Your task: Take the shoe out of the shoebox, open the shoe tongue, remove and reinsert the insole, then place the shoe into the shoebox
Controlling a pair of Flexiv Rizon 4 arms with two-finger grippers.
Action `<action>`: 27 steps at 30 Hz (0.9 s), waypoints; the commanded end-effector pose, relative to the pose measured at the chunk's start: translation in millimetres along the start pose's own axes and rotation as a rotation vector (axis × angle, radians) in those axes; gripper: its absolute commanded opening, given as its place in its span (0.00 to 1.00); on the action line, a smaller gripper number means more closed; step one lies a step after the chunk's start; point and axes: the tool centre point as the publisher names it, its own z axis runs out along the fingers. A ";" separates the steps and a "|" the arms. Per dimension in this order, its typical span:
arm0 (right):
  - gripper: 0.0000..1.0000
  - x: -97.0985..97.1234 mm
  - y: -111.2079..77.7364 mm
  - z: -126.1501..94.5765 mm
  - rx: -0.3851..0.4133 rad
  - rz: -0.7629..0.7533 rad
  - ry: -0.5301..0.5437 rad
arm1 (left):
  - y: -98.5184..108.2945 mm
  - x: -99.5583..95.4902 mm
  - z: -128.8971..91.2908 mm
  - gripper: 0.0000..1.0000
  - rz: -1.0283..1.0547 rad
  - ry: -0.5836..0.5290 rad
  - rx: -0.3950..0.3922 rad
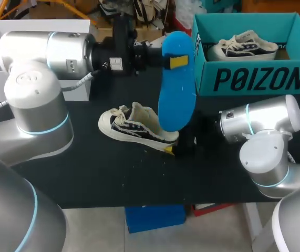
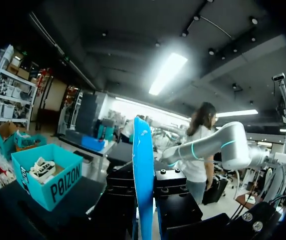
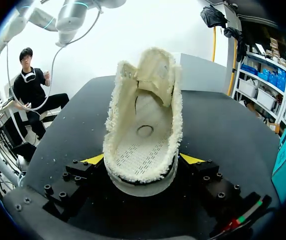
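The left gripper (image 1: 169, 60) is pinching a smooth, bright blue foam insole (image 1: 176, 100) upright above the matte black table (image 1: 86, 173). The right gripper (image 3: 143, 160) is clamping the heel of the cream, fleece-lined canvas sneaker (image 3: 144, 120), which is lying there near the teal cardboard shoebox (image 1: 255, 79).

Black matte table (image 1: 113, 173), broad and dark from edge to edge. At the back left corner, standing on it, a white open box (image 1: 39, 24) with plain walls. At the back right, inside the teal shoebox (image 1: 255, 79), a second sneaker (image 1: 242, 46): cream laces, dark striped side, white sole, well apart from the white box.
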 end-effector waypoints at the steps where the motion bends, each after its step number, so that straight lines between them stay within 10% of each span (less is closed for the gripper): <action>1: 0.00 0.5 -0.5 2.8 0.003 0.002 -0.002 | -2.4 5.3 -3.5 0.00 -0.008 -0.001 0.017; 24: 0.00 0.5 -0.5 2.8 0.003 0.002 -0.002 | -2.9 8.3 -4.8 0.00 -0.005 -0.010 0.026; 25: 0.19 0.5 -0.5 2.8 0.003 0.002 -0.002 | -2.9 8.3 -4.8 0.00 -0.005 -0.010 0.026; 27: 1.00 1.0 -0.9 0.9 0.023 0.000 -0.002 | -2.9 8.3 -4.8 0.00 -0.005 -0.010 0.026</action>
